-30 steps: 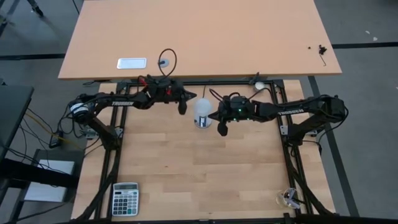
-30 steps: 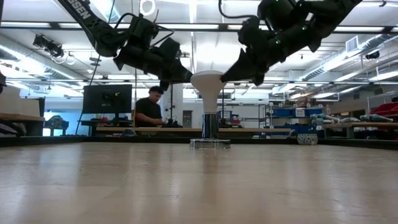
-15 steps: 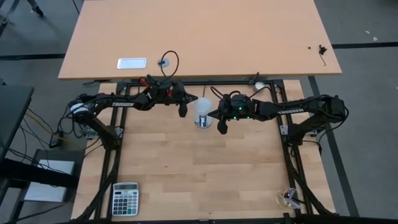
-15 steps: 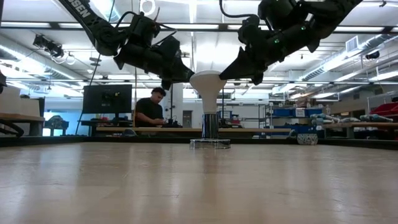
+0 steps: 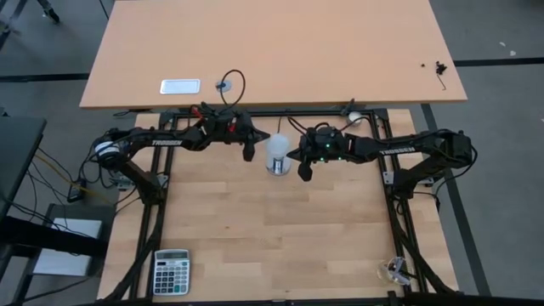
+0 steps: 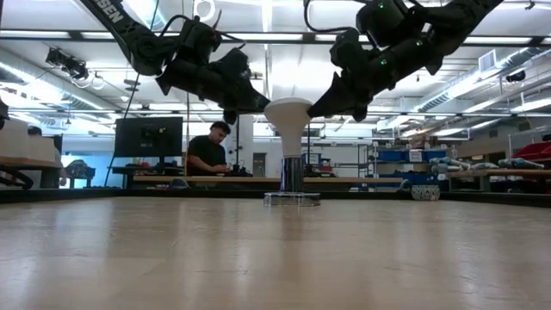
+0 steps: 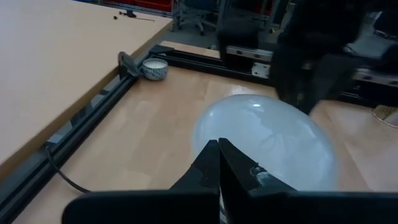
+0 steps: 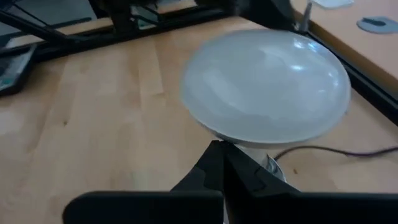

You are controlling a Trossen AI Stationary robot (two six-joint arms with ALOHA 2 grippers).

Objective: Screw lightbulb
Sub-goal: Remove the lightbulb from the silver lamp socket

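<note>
The white frosted lightbulb [image 5: 278,152] stands dome up, its narrow base in the silver metal socket [image 6: 291,172], which rests on a flat round foot [image 6: 291,199] on the near table. My left gripper [image 5: 264,137] is shut, its tip at the dome's left side [image 6: 258,105]. My right gripper [image 5: 291,156] is shut, its tip at the dome's right side [image 6: 317,108]. The dome is large in the left wrist view [image 7: 267,143] and the right wrist view [image 8: 264,81]. My left gripper sets the tip of its shut fingers [image 7: 219,155] against the dome's rim [image 7: 211,134], slanting down from the table's left. The bulb stays upright in the socket. My right gripper sets the tip of its shut fingers [image 8: 219,155] just under the dome's rim [image 8: 230,134], slanting down from the table's right.
A thin black cord [image 8: 323,149] runs from the socket. A small whitish disc [image 5: 354,117] lies at the table's far edge. A calculator [image 5: 171,271] lies at the near left, a clear object [image 5: 395,270] at the near right. A person [image 6: 207,151] sits beyond the table.
My right gripper has gone a little toward the table's far edge and my left gripper a little toward the near edge, both staying shut at the bulb's dome. The bulb stays upright in the socket.
</note>
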